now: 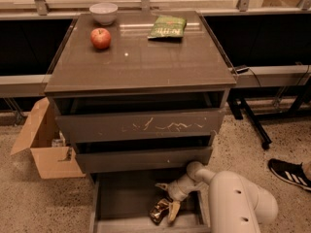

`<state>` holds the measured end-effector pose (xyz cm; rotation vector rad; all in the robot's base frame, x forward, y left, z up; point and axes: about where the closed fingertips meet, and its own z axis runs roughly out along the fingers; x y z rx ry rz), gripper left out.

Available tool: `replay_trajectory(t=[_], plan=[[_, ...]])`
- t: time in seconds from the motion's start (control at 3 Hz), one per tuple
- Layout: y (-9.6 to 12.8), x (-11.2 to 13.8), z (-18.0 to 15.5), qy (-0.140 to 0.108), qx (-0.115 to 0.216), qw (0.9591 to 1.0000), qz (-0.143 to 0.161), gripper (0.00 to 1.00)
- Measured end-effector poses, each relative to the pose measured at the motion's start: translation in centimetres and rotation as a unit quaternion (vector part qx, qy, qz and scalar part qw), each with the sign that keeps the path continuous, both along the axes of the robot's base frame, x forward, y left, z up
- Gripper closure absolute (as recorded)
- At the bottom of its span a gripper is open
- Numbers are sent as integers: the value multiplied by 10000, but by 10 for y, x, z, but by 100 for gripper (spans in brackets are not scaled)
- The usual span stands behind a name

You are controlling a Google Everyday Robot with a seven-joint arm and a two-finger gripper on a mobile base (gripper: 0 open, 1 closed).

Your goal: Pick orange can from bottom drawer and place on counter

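The orange can (158, 210) lies on the floor of the open bottom drawer (121, 198), near its front right. My gripper (167, 198) reaches down into the drawer from the right, just above and right of the can. Its fingers are spread open: one pale fingertip (162, 185) points left above the can, and the other rests against the can's right side. The can is not lifted. The counter (146, 62) is the glossy dark cabinet top above the drawers.
On the counter are a red apple (100, 38), a white bowl (104, 12) and a green snack bag (167, 26). An open cardboard box (46, 147) stands left of the cabinet. A person's black shoe (289, 171) is on the floor at right. My arm (238, 203) fills the lower right.
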<state>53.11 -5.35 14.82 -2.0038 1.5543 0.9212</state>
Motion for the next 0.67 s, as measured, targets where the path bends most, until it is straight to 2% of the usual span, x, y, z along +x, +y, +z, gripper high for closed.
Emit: replay_trajectory(t=[0.33, 0.67], plan=[[5, -1, -9, 81, -116, 9999, 55, 18], [6, -1, -11, 96, -132, 9998, 61, 41]])
